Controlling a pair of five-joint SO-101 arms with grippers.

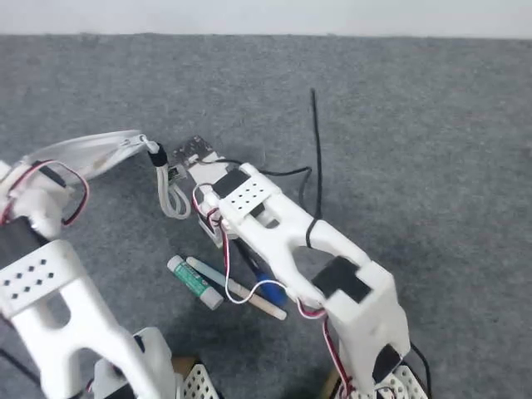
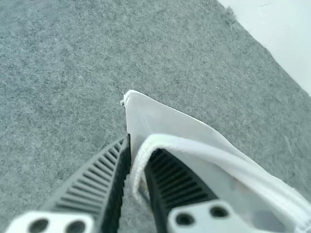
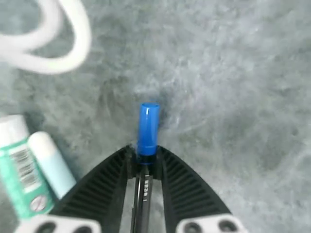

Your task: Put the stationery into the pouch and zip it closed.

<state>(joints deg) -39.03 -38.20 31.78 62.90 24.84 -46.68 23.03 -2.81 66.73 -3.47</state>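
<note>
Down on the grey worktop (image 1: pixel 432 166), beneath my right arm, the right gripper (image 3: pixel 144 151) is clamped on a blue-capped pen (image 3: pixel 148 125). Its jaws meet just below the cap. I cannot tell whether the cap end touches the felt or hangs just above it. Just beside it lie a green-and-white glue stick (image 3: pixel 19 167) and a pale tube-shaped pen (image 3: pixel 51 162), side by side. The left gripper (image 2: pixel 127 141) is pinched tight on the rim of the translucent pouch (image 2: pixel 167 121). In the high view the pouch appears lifted off the surface at the left, with its white cord loop (image 1: pixel 170 199) dangling from the end nearer the right arm.

My read is that the blue-capped pen is light, stiff and smooth. It could pivot or slip in a hold this near one end, and a grip nearer mid-barrel would be steadier. The glue stick is fat and round and will likely roll, so I would take it across the body. The pouch looks like thin, floppy film. Its mouth will probably sag unless I hold it taut near the zip, and the cord could snag.
</note>
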